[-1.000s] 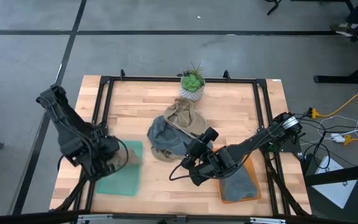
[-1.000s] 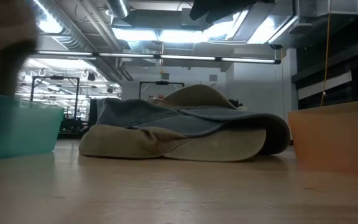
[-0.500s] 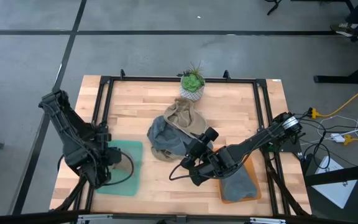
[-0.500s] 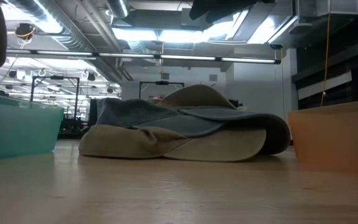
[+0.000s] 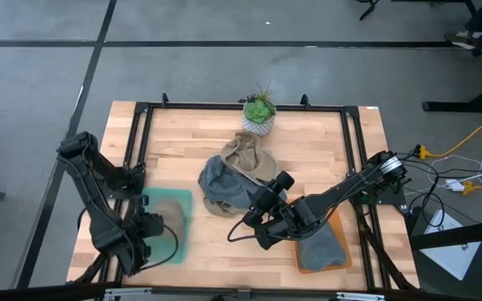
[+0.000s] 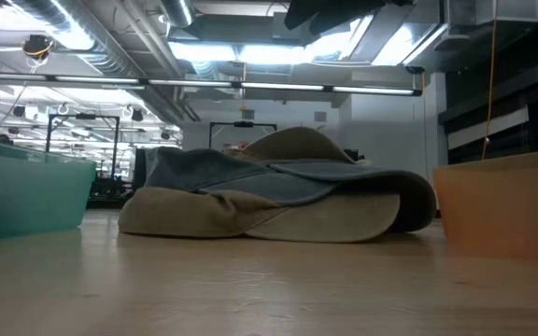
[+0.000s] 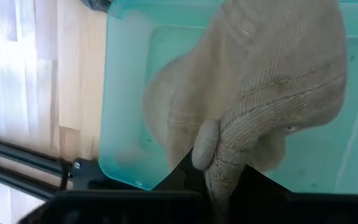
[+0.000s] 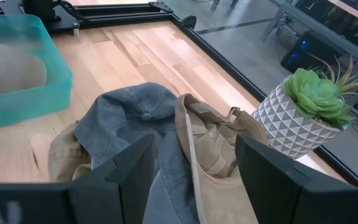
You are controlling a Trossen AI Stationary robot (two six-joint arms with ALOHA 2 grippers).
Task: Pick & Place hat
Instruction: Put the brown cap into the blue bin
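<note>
My left gripper [image 5: 151, 224] is shut on a tan corduroy hat [image 7: 260, 81] that hangs into the teal bin [image 5: 179, 247] at the table's near left. Whether the hat touches the bin floor I cannot tell. A pile of grey-blue and tan hats [image 5: 234, 180] lies flat at the table's middle and fills the low view [image 6: 269, 201]. My right gripper [image 8: 194, 143] is open and hovers just near-right of this pile [image 8: 166, 124], touching nothing. My left gripper pinches a fold of the tan hat's edge [image 7: 219, 180] between its two fingers, next to a small rounded lump of cloth [image 7: 205, 144]. The crown spreads out beyond the fingers over the teal bin [image 7: 129, 124]. The fingers themselves are plainly visible beside the cloth.
An orange bin [image 5: 341, 251] at the near right holds a grey hat [image 5: 320, 248]. A potted green plant [image 5: 259, 113] stands at the far edge, behind the pile. A black frame [image 5: 141, 117] runs around the table. Bare wood lies between the two bins.
My left arm has drawn back toward the table's near edge and lowered, carrying the tan hat along over the teal bin. In the low view the hat has slid out of the picture's upper left corner. My right arm has kept still.
</note>
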